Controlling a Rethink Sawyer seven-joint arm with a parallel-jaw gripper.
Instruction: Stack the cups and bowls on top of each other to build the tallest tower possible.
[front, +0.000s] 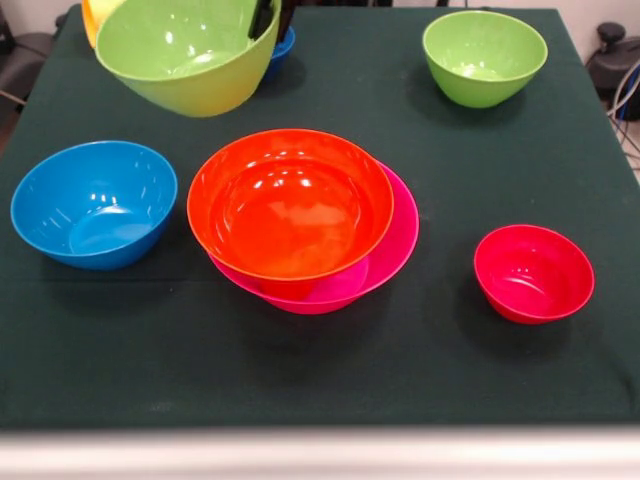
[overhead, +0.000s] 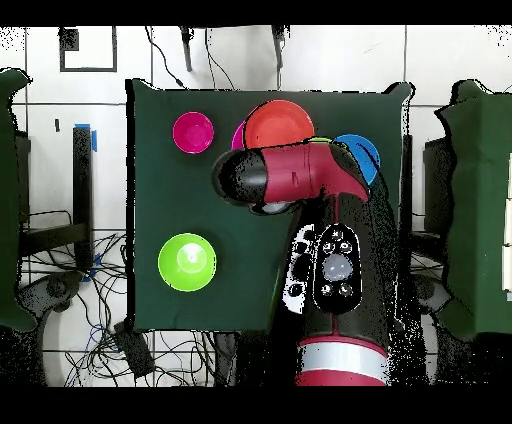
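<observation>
My gripper (front: 266, 16) is shut on the right rim of a lime green bowl (front: 185, 55), which hangs tilted above the table's far left. In the overhead view the arm (overhead: 300, 175) hides both. At the centre an orange bowl (front: 290, 205) (overhead: 280, 124) sits inside the wide pink bowl (front: 395, 245). A light blue bowl (front: 95, 205) (overhead: 358, 152) stands at the left, a small red bowl (front: 533, 272) (overhead: 193, 132) at the right, and a second lime green bowl (front: 485, 57) (overhead: 187, 262) at the far right. A small dark blue bowl (front: 283, 47) and a yellow-orange cup (front: 91, 18) peek from behind the held bowl.
The dark green cloth (front: 320, 370) covers the table to its edges. Chairs and cables lie on the floor around it in the overhead view.
</observation>
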